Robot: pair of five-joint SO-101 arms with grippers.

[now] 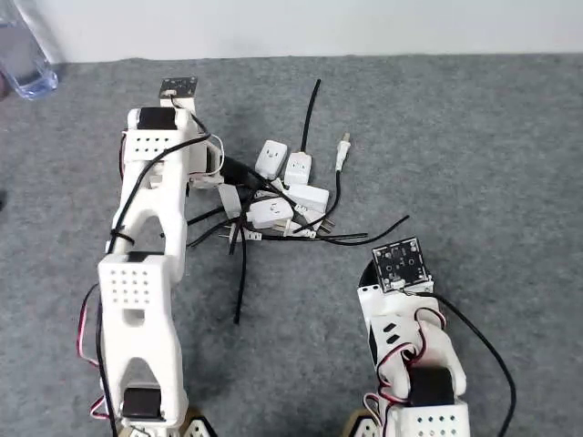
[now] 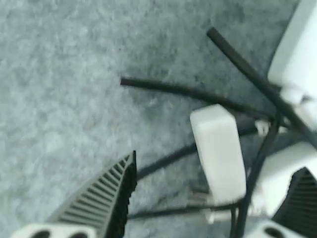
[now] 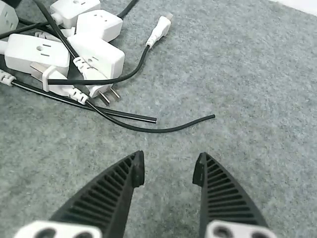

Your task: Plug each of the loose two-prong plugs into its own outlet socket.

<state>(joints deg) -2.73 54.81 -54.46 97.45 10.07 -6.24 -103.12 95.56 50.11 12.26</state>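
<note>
A tangle of white outlet sockets (image 1: 310,196) and black cords lies mid-table. My left gripper (image 2: 208,198) is open and low at the pile's left edge, with a white socket body (image 2: 218,153) between its fingers, touching neither one that I can see. In the high view the left gripper (image 1: 228,182) sits beside the sockets. A small white plug (image 1: 343,150) on a black cord lies apart to the right. My right gripper (image 3: 168,168) is open and empty over bare carpet, short of a two-prong plug (image 3: 101,94) and a socket (image 3: 99,54).
Grey carpet (image 1: 474,164) covers the table. Loose black cord ends (image 3: 183,124) trail toward the right arm (image 1: 401,264). A clear plastic bottle (image 1: 23,64) stands at the far left corner. Open room lies to the right of the pile.
</note>
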